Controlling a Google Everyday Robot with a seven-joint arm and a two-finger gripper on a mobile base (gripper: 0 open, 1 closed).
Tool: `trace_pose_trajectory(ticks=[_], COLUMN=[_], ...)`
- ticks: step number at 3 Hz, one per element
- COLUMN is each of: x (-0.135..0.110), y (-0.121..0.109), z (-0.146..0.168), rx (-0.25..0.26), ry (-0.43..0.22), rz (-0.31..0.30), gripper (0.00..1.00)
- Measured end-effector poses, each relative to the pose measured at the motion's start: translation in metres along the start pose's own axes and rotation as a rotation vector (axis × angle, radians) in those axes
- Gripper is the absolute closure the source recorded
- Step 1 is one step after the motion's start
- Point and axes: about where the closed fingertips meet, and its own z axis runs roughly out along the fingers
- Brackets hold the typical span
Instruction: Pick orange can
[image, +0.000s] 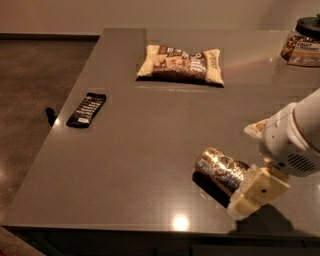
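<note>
orange can lies on its side, lower right of the table, with the gripper right at its right-hand end, touching or nearly so; can't tell if the claw is clenched; grasp unconfirmed, lift not yet done

One cam, high oblique over table, close, hand lower right
</note>
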Motion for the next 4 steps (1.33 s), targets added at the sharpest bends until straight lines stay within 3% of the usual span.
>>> trace_pose_trajectory(ticks=[2, 3, 4], x=[-0.017, -0.018, -0.016], y=[0.016, 0.013, 0.007], z=[0.031, 0.041, 0.043], rx=[-0.013, -0.002, 0.017], ry=[-0.008, 0.012, 0.028], rz=[0.048, 0.078, 0.101], gripper=[0.00, 0.13, 0.36])
